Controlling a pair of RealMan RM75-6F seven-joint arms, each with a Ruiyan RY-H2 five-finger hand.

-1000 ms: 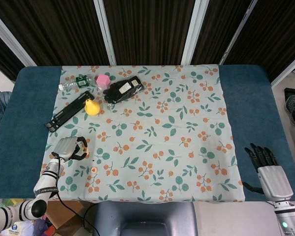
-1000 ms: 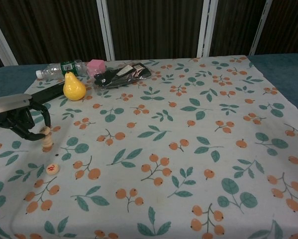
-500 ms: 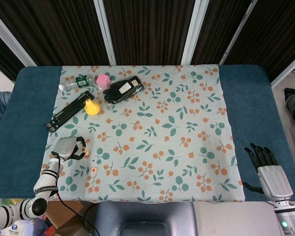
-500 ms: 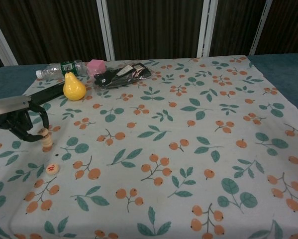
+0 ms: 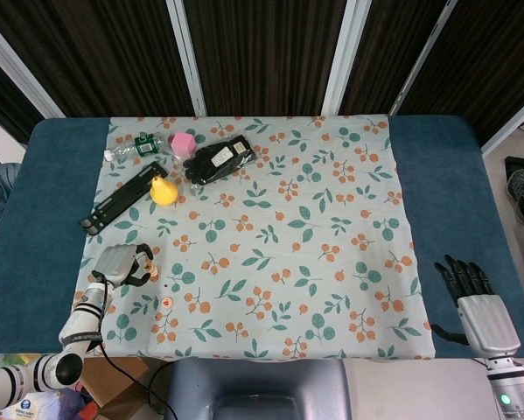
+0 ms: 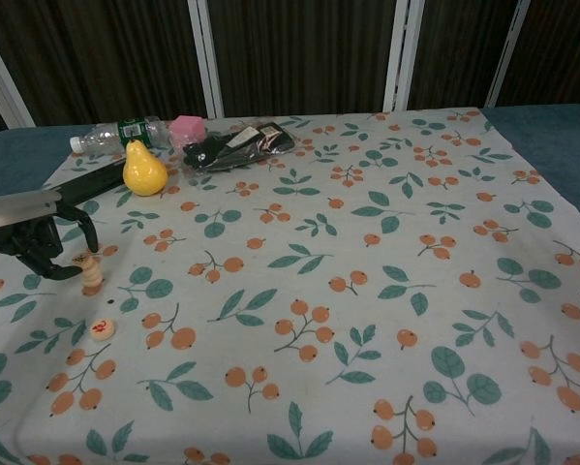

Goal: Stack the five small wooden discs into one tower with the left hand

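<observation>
- Wooden discs: a short tower [image 6: 92, 274] stands near the left edge of the counter [image 6: 522, 136], on the patterned cloth [image 6: 367, 291], and one loose disc [image 6: 102, 328] with a red mark lies just beside it, toward the front edge.
- Left robot hand [image 6: 40, 237] has drawn back and lower over the last second; a moment ago its dark fingers [image 6: 84, 229] were at the top of the stack, and now they curl just beside it, holding nothing that I can see.
- My reading: a disc was just released onto the tower, which stands upright (the exact count is too small to tell).
- Loose disc looks like the last piece to fetch.
- Right robot hand [image 5: 471, 297] rests at the front right corner, fingers apart, empty.
</observation>
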